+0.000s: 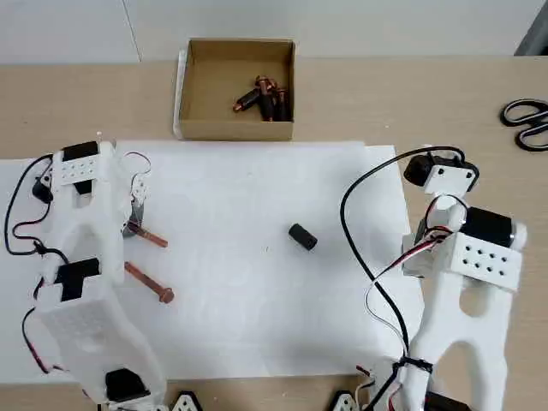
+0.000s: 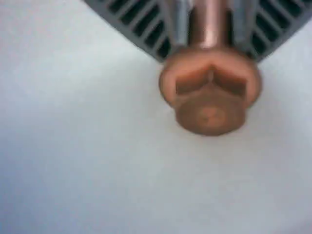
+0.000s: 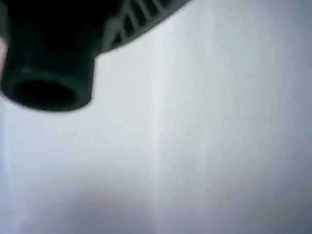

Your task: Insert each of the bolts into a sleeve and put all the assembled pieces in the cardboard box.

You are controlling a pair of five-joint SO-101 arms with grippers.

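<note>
We see the cardboard box (image 1: 235, 130) at the desk's far edge holding several assembled pieces (image 1: 264, 98), our left gripper (image 2: 209, 24) clamping a bolt (image 2: 210, 92), our right gripper (image 1: 418, 255) gripping a sleeve (image 3: 46, 73), and a second bolt (image 1: 150, 284) and loose sleeve (image 1: 302, 237) left to join.

I see a bolt (image 2: 210, 92) of copper-coloured metal, smooth with a soft sheen. The sleeve (image 3: 46, 73) looks like matt black plastic. Beneath lies a smooth white paper sheet (image 1: 257, 325) on a pale wood-grain table (image 1: 385, 103); the cardboard box (image 1: 235, 130) is matt brown.
</note>
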